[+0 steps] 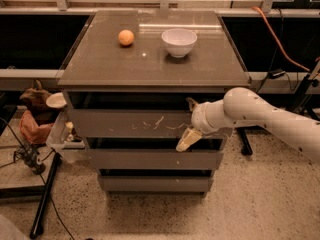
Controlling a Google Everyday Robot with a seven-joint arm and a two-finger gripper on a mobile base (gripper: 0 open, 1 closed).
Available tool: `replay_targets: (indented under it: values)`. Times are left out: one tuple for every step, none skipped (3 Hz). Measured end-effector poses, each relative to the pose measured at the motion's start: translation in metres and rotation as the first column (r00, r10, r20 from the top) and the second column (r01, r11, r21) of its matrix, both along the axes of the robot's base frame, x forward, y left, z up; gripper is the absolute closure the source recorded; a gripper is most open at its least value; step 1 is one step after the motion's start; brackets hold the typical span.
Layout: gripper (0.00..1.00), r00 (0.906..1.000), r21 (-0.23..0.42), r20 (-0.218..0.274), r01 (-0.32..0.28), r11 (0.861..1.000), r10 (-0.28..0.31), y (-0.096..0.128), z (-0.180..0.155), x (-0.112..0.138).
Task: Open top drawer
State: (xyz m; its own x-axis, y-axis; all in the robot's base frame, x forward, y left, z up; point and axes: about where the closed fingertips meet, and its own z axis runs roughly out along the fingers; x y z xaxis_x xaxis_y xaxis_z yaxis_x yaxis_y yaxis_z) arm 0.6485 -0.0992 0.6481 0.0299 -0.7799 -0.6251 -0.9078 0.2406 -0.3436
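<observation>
The top drawer (125,123) is the wide grey-brown front with pale scratches, just under the cabinet top (150,66). My gripper (188,122) is at the right part of that front, coming in from the right on the white arm (260,116). It is open. One finger (190,103) sits at the drawer's upper edge and the other finger (184,141) hangs at its lower edge, so the jaws straddle the panel. Whether they touch it is unclear.
An orange ball (126,37) and a white bowl (179,41) sit on the cabinet top. Two narrower drawers (150,160) lie below. A bin (62,136), a brown bag (34,98) and a black pole (45,196) stand at the left.
</observation>
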Motion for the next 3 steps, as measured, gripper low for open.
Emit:
replay_targets:
  values:
    - [0.0, 1.0, -0.002, -0.002, -0.001, 1.0, 0.001, 0.0004, 0.0016, -0.0006]
    - [0.0, 0.9993, -0.015, -0.033, -0.018, 1.0, 0.017, 0.0018, -0.001, -0.0046]
    - [0.0, 0.9993, -0.015, -0.033, -0.018, 1.0, 0.018, 0.0018, 0.0006, -0.0047]
